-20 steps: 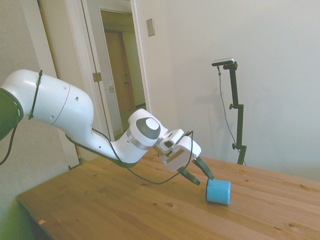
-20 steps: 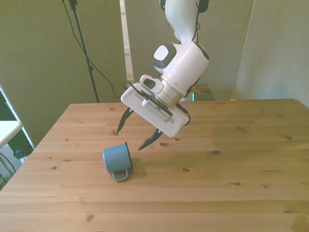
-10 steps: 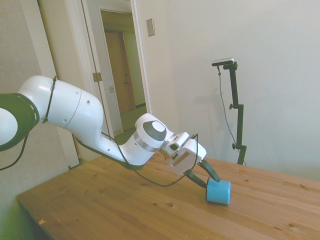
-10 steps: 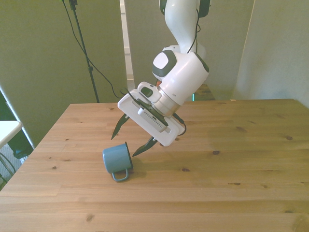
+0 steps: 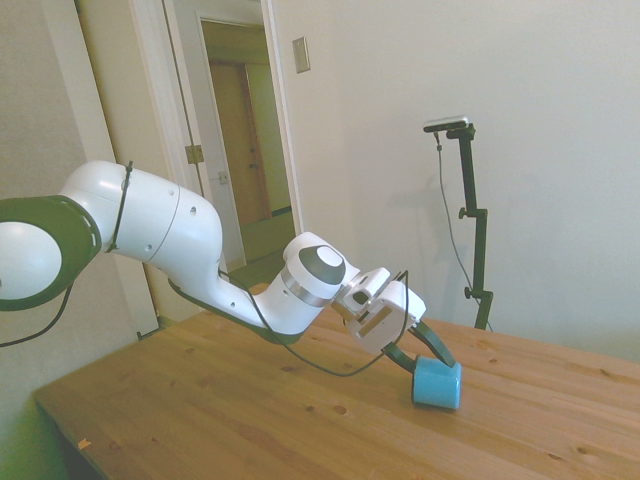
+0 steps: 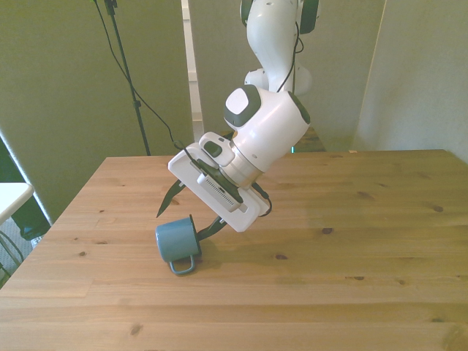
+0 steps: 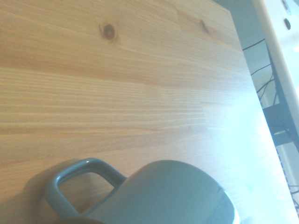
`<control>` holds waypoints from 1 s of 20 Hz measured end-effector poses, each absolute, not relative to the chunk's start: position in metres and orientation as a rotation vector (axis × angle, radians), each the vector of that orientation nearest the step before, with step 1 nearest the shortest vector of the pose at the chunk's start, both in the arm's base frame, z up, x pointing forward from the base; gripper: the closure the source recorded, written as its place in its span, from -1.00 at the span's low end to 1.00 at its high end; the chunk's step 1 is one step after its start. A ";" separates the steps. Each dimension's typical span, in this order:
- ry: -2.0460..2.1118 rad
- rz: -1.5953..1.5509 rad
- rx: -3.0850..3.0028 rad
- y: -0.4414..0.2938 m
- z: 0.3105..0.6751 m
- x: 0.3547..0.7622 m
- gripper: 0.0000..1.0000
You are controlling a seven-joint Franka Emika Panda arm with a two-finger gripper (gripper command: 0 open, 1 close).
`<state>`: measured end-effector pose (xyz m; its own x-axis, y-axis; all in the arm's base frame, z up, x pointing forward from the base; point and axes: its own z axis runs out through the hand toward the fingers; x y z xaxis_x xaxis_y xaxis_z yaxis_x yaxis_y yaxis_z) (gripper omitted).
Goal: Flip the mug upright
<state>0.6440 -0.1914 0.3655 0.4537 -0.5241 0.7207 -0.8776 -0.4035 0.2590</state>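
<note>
the pincer (image 6: 188, 213) gapes wide, empty, straddling the mug (image 6: 176, 240) just beneath; a fingertip may nudge it rolling.

The mug (image 6: 176, 240) lies on its side on the table (image 6: 351, 248), toward the front view's left. Its handle (image 6: 185, 263) points at the near edge. The gripper (image 6: 186, 214) sits right behind it, fingers spread to either side.

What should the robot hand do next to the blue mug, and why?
Probably slide a little farther, then close. The mug lies on its side on the table, handle toward the camera, and the open gripper has one finger at its open mouth and the other by its base end, not yet squeezing.
</note>
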 end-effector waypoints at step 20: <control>-1.104 0.789 2.091 -0.189 0.367 0.643 1.00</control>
<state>0.6428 -0.1887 0.3673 0.4675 -0.4762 0.7448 -0.8589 -0.4441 0.2551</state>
